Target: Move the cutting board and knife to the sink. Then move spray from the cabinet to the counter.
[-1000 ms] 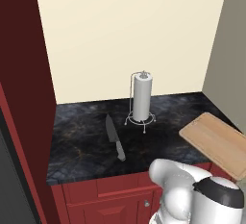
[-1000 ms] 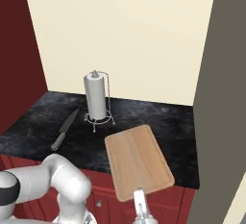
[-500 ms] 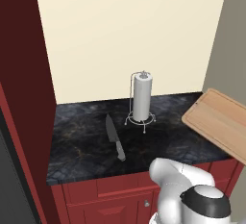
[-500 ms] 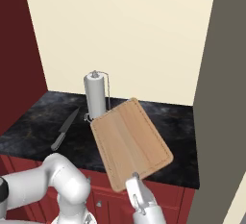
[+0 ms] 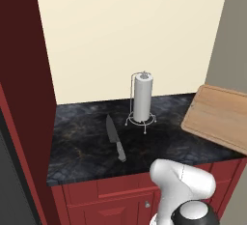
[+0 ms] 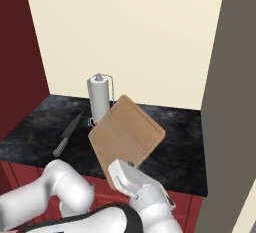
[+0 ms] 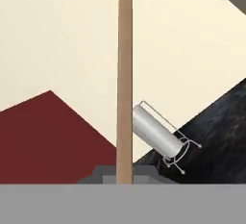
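Note:
The cutting board point(image 6: 127, 134) is a light-tan wooden slab held tilted in the air above the counter point(image 6: 175, 149). My gripper point(image 6: 117, 171) is shut on its lower edge. In the hand view the cutting board point(image 7: 124, 83) runs edge-on straight up from between the fingers of the gripper point(image 7: 124, 177). In the left base view the cutting board point(image 5: 219, 118) hangs at the right edge. The knife point(image 5: 115, 138) lies flat on the counter point(image 5: 82, 147), blade pointing toward the wall; the right base view shows the knife point(image 6: 67, 134) left of the board. The spray is out of view.
A white paper-towel roll point(image 5: 142, 103) on a wire stand stands near the back wall, close behind the raised board point(image 6: 98, 99). A tall dark red panel point(image 5: 24, 74) bounds the counter's left end. A grey wall point(image 6: 230, 102) closes the right side. Red drawer fronts point(image 5: 111, 204) sit below.
The cutting board has come up off the counter in my gripper, tipping from flat to steeply tilted. The knife and paper-towel roll have not moved.

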